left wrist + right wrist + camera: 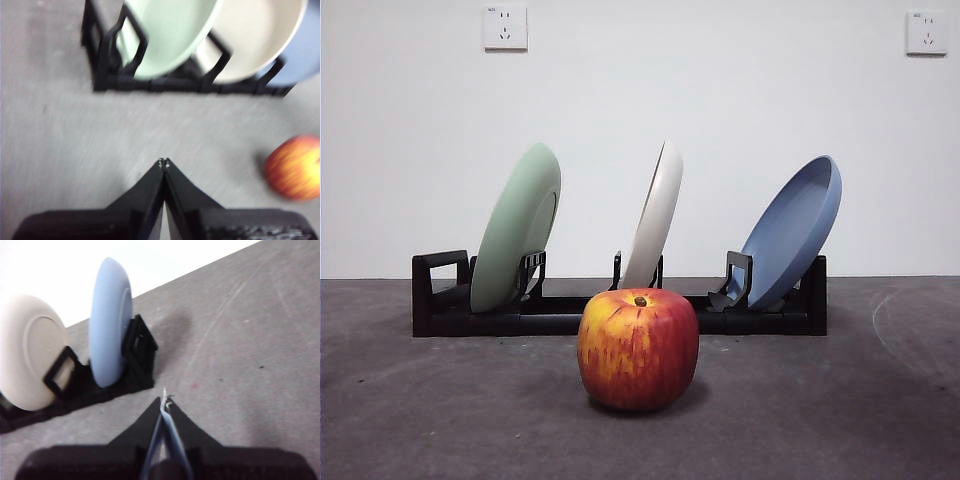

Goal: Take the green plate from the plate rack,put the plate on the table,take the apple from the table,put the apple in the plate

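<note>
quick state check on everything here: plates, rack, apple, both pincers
green plate: leaning in the rack's end slot, untouched
cream-white plate: leaning in the middle slot
blue plate: leaning in the other end slot
plate rack: on the table, all three plates in it
apple: upright on the table in front of the rack
left pincer: shut, empty, above the table
right pincer: shut, empty, near the blue plate

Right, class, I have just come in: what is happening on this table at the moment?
Nothing is being handled yet. Three plates lean in the black rack: the green plate at one end, a white plate in the middle and a blue plate at the other end. The apple sits on the table in front of the rack. The left tool hangs shut above bare table near the green plate's end, and the right tool, also shut, is near the blue plate.
</note>
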{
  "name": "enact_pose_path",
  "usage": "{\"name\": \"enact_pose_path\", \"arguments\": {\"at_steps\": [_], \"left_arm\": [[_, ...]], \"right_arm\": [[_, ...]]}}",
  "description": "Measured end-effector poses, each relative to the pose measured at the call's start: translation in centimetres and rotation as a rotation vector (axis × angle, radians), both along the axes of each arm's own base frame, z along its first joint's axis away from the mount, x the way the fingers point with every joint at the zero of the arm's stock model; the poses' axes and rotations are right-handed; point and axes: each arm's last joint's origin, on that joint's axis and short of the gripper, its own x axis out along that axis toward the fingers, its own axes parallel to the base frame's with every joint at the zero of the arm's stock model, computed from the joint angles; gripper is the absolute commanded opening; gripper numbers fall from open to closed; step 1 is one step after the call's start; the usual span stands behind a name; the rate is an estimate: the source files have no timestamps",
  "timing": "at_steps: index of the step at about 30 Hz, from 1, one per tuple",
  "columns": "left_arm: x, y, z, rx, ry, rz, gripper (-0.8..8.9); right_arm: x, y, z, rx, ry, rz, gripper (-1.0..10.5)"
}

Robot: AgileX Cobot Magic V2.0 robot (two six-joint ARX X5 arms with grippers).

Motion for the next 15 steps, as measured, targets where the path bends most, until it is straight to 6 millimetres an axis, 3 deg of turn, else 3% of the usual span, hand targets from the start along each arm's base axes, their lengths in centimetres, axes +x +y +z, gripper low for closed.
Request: {"name": "enact_pose_path", "arguments": {"at_steps": [4,10,15], "left_arm": [[0.4,0.0,3.9,-0.013,-0.021,-0.003,-0.06],[1.5,-0.3,11.0,-0.042,-0.043,-0.071,-0.06],[2.4,-0.7,18.3,-0.085,-0.057,-0.201,-0.06]], "right_arm": [[-0.3,0.1,3.2,0.031,-0.052,0.018,-0.1],[-0.4,0.4,10.5,0.022,-0.145,0.126,-0.1],[0.2,0.8,17.6,0.000,-0.220,0.292,-0.1]]}}
